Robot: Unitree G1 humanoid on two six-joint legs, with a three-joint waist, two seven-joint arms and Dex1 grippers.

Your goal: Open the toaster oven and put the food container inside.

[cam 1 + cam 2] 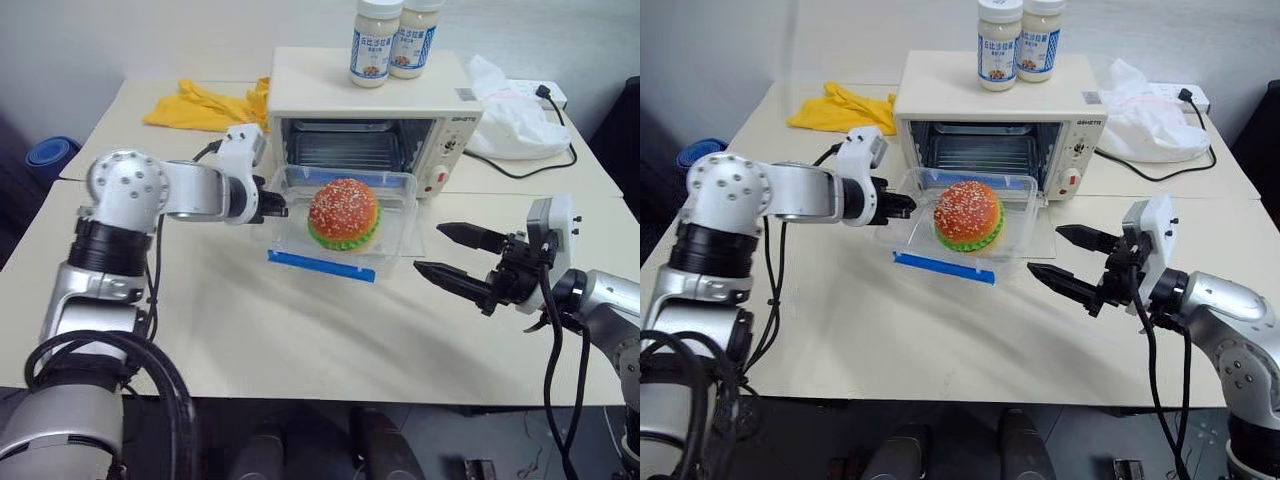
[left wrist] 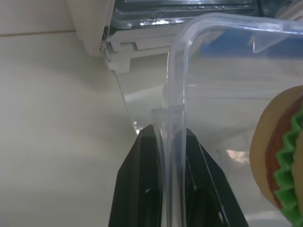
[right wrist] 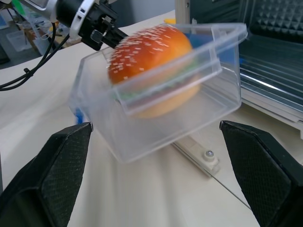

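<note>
With the oven (image 1: 372,118) door dropped open onto the worktop (image 1: 250,330), the container (image 1: 345,225) sits right at the oven mouth, over the open glass door, held tilted with its blue clip (image 1: 321,265) edge toward the robot. Left claw (image 1: 275,206) is clamped on the container's left wall; the left wrist view shows the clear rim pinched between the black fingers (image 2: 142,189). Burger (image 1: 344,213) is inside the container, orange bun up. Right claw (image 1: 452,253) is spread wide, holding nothing, hovering just right of the container and apart from it, pointing toward it. Wire rack (image 1: 342,150) visible inside the oven. Two jars (image 1: 392,38) stand on the oven top. Yellow gloves (image 1: 205,105) lie behind on the left, white bag (image 1: 505,120) and power strip (image 1: 540,95) on the right.
</note>
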